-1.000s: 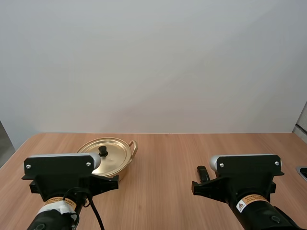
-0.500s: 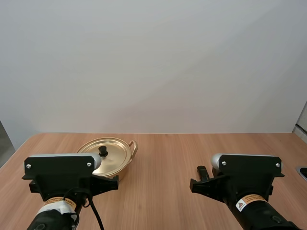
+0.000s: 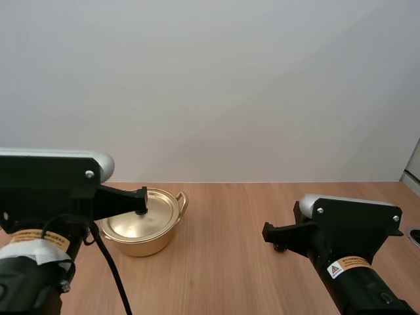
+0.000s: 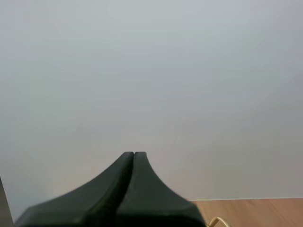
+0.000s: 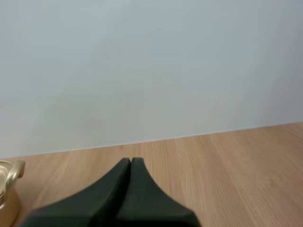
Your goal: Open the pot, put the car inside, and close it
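Wooden surface (image 3: 230,262) carries a gold pot (image 3: 140,246), its lid (image 3: 156,214) on. Left gripper (image 4: 134,154) and right gripper (image 5: 130,160) are both closed, holding nothing

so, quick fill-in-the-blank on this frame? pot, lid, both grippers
1. The lid sits ___ the pot.
2. The left gripper and the right gripper are both ___, with nothing between the fingers.
3. On the table, the pot stands nearer the ___ arm.

Missing words: on; shut; left
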